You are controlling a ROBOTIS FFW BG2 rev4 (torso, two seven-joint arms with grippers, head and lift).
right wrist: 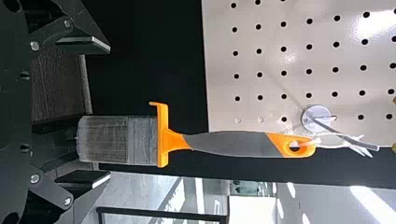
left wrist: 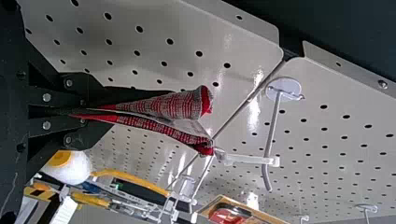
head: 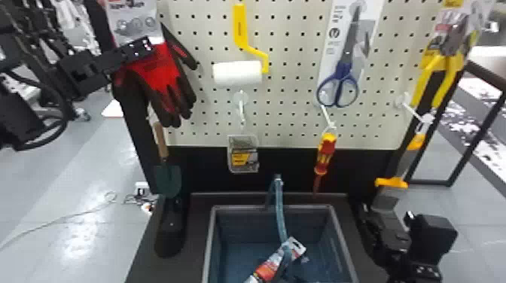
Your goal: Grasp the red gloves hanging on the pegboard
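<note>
1. Red gloves (head: 160,81) high at the pegboard's (head: 293,113) left edge, farthest back.
2. Nearest, grey bin (head: 212,233) holding a long teal item (head: 279,214) leaning on the far rim.
3. Just right of it, right gripper (right wrist: 95,112) spread wide, gripping nothing; hanging brush's (right wrist: 224,142) head between the fingers, contact unclear.
4. At the board, left gripper (left wrist: 91,114) closed flat on the gloves; open floor to the left, paint roller (head: 237,73) close on the right.

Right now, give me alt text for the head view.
The left claw is shut on the red gloves at the left edge of the pegboard. A paint roller, scissors and screwdriver hang further right, above a dark bin.
</note>
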